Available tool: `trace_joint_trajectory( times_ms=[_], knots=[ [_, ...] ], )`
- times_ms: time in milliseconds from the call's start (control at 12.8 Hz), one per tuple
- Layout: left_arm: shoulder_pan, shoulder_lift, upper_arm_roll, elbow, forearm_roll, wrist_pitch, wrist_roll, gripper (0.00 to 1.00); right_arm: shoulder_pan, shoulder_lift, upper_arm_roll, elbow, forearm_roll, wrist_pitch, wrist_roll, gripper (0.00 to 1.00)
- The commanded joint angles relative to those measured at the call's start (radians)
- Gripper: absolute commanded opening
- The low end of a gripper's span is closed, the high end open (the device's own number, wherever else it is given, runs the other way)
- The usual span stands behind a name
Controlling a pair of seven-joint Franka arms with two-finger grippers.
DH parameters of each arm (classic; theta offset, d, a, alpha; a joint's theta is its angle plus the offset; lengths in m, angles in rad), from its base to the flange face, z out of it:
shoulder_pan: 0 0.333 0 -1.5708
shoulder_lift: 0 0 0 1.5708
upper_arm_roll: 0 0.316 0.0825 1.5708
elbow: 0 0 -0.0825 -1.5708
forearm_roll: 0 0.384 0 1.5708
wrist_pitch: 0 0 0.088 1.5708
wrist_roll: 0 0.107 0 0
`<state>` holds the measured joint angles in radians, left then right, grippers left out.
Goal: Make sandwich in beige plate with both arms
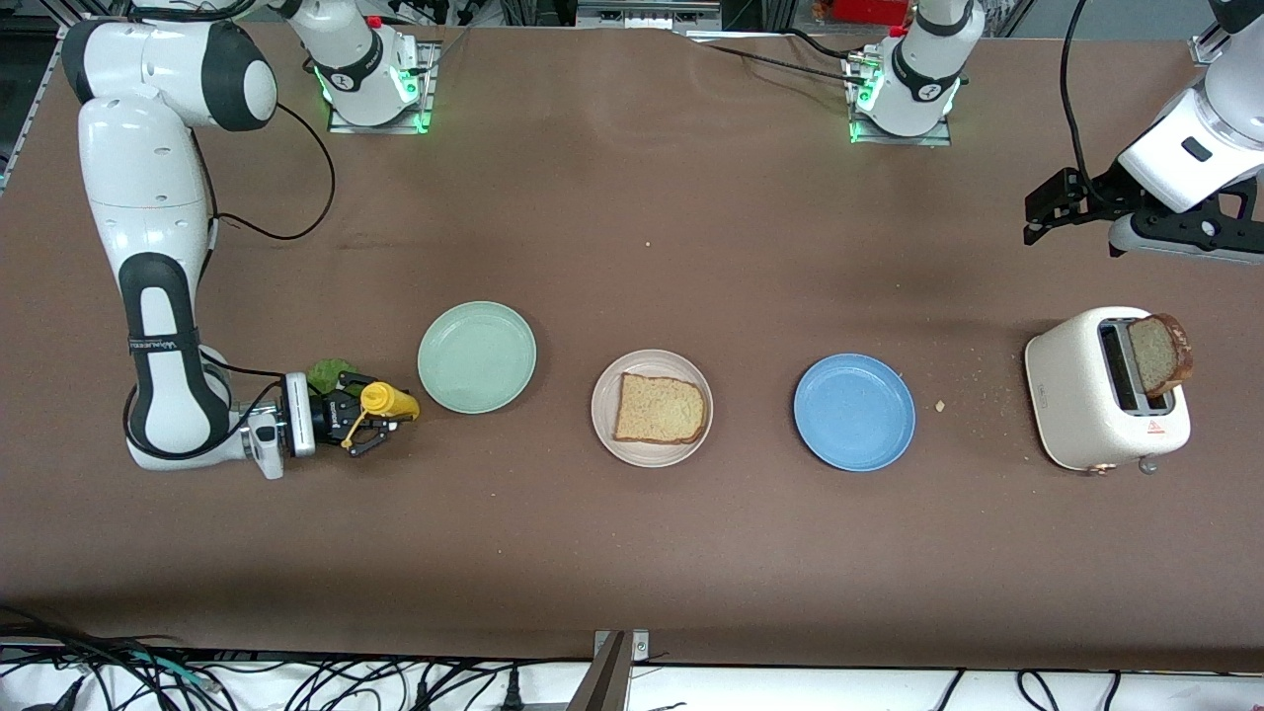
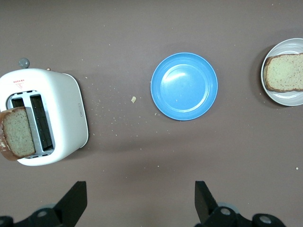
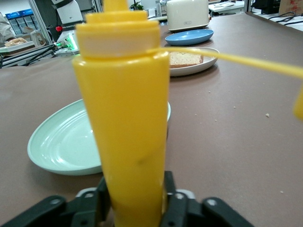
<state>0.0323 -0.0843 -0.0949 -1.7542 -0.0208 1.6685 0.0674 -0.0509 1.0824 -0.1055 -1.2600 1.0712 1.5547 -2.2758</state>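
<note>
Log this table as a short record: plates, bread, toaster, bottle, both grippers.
beige plate: middle of the plate row, holds one bread slice
green plate: bare
blue plate: bare
toaster: toward the left arm's end, second slice sticking out
lettuce: beside right gripper
right gripper: jaws around yellow bottle
left gripper: open, waiting above the toaster

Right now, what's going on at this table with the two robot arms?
A sandwich is being built on the beige plate, which so far holds one bread slice. The right gripper, low beside the mint-green plate, has its jaws around a yellow squeeze bottle, with lettuce next to it. The left gripper waits open above the table near the toaster, where a second slice sticks up. The blue plate is empty.
</note>
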Motion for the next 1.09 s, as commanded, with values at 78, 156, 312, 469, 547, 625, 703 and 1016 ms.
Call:
trace_joint_trajectory(
  times_ms=[78,156,312,469,547,625,703,1016],
  knots=[
    [0.0,-0.002,-0.002,0.01,-0.011,-0.013,-0.005,1.0,-0.003,-0.015,-0.009,-0.012,0.009,0.008,-0.007,1.0],
    [0.0,-0.002,-0.002,0.01,-0.011,-0.015,-0.005,1.0,-0.004,-0.025,-0.013,-0.012,-0.005,0.01,-0.002,1.0],
    [0.0,-0.002,-0.002,0.01,-0.011,-0.015,-0.005,1.0,-0.003,-0.103,-0.013,-0.031,-0.089,0.057,0.01,1.0],
    [0.0,-0.002,-0.002,0.01,-0.011,-0.015,-0.003,1.0,-0.003,-0.229,-0.013,-0.123,-0.204,0.129,0.071,1.0],
    [0.0,-0.002,-0.002,0.01,-0.011,-0.015,-0.003,1.0,-0.003,-0.269,-0.013,-0.133,-0.265,0.136,0.108,1.0],
    [0.0,-0.002,-0.002,0.01,-0.011,-0.015,-0.003,1.0,-0.003,-0.298,-0.013,-0.133,-0.334,0.137,0.151,1.0],
    [0.0,-0.002,-0.002,0.01,-0.011,-0.015,-0.003,1.0,-0.004,-0.33,-0.013,-0.134,-0.434,0.151,0.197,1.0],
    [0.001,-0.002,-0.002,0.01,-0.011,-0.013,-0.003,1.0,-0.009,-0.358,-0.013,-0.247,-0.66,0.384,0.24,1.0]
  ],
)
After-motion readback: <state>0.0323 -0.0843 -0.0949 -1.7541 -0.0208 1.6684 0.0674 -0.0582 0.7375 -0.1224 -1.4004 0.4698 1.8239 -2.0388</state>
